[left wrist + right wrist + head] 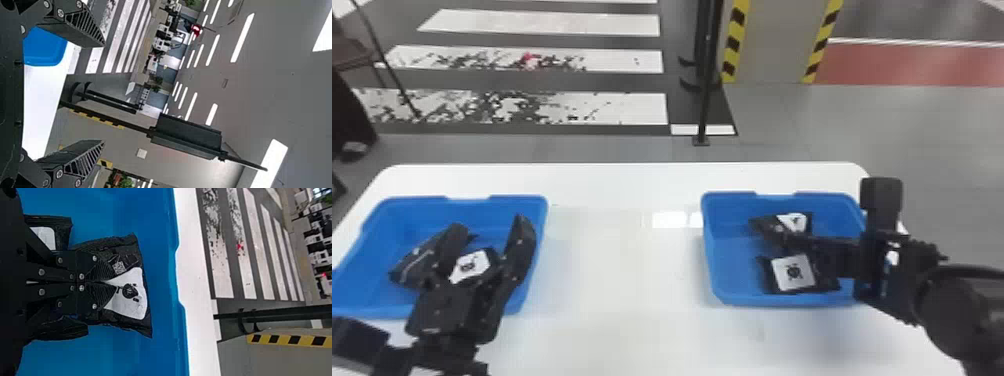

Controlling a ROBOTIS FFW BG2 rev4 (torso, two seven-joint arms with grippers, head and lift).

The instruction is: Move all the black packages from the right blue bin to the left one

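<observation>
In the head view my right gripper point(784, 240) reaches into the right blue bin point(708, 245). The right wrist view shows that gripper point(111, 282) with its fingers together, pinching a black package point(135, 323) with a white label. A second labelled black package point(794, 274) lies nearer the bin's front wall; dark wrapping point(64, 329) also shows beside the fingers. My left gripper point(491, 234) stands open above the left blue bin point(467, 206), where black packages point(412, 265) lie, partly hidden by it. The left wrist view has this gripper point(103, 93) with nothing between its spread fingers.
Both bins stand on a white table point(627, 260), with a wide strip of tabletop between them. The right forearm crosses the right bin's outer side. Beyond the table's far edge stands a dark pole point(704, 100) on the floor.
</observation>
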